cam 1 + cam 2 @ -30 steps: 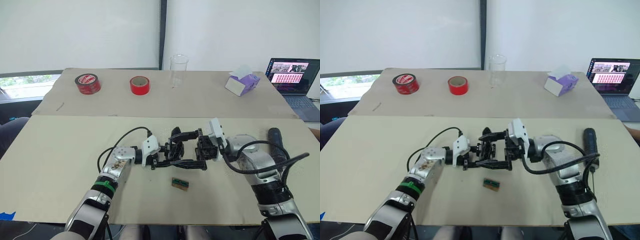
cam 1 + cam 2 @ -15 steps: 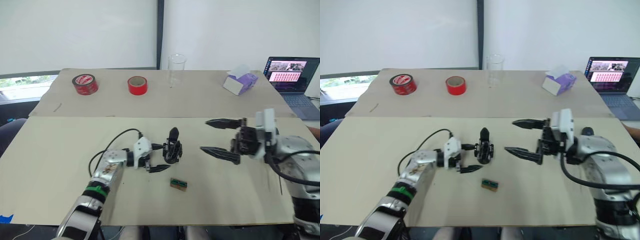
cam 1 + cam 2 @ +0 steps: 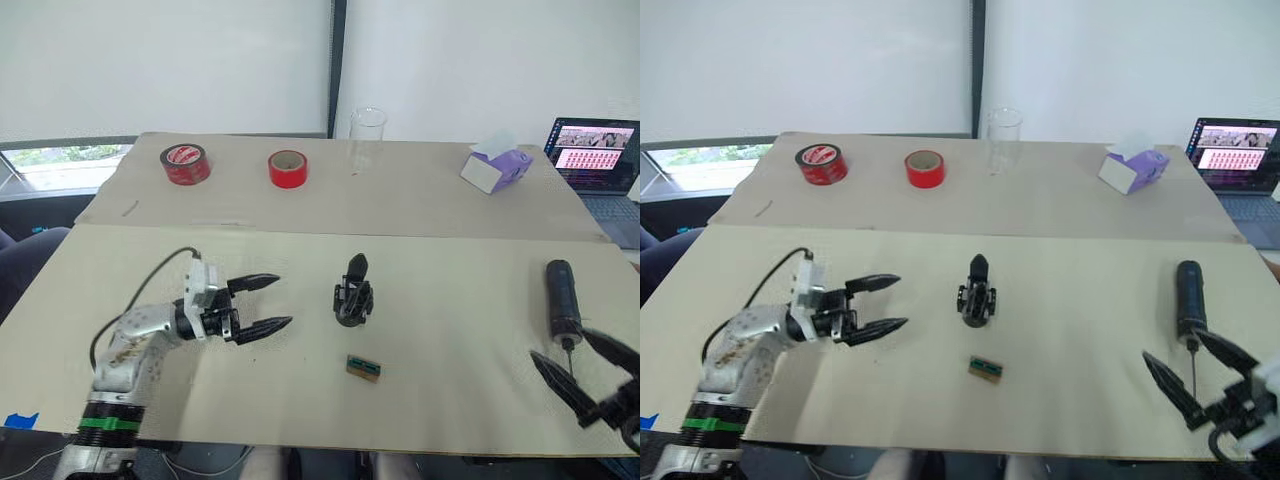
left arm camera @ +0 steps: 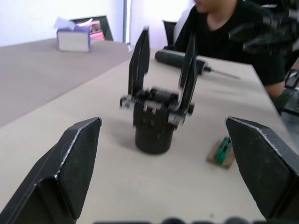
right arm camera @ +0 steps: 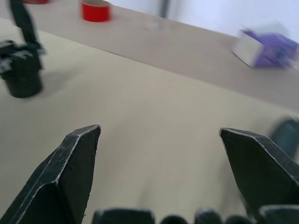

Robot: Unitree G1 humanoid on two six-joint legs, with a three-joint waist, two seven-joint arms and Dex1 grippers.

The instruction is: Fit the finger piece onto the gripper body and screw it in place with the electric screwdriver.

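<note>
The gripper body [image 3: 353, 297] stands upright on its round base at the table's middle, with nothing touching it. In the left wrist view two pointed black fingers [image 4: 139, 60] rise from it; I cannot tell which of them is the finger piece. The electric screwdriver [image 3: 562, 300] lies at the right, its thin bit toward the front edge. My left gripper [image 3: 283, 300] is open and empty, a hand's width left of the body and pointing at it. My right gripper [image 3: 566, 350] is open and empty at the front right, just in front of the screwdriver's bit.
A small green-brown block [image 3: 363, 367] lies in front of the gripper body. Two red tape rolls [image 3: 185, 163] [image 3: 288, 168], a clear cup [image 3: 367, 130], a purple tissue box [image 3: 498, 168] and a laptop [image 3: 595, 150] sit at the back. A person in a black top [image 4: 219, 23] sits at the right.
Both grippers have drawn away from the gripper body. The left moved back to the left, and the right swung far right toward the front edge. The camera has also shifted.
</note>
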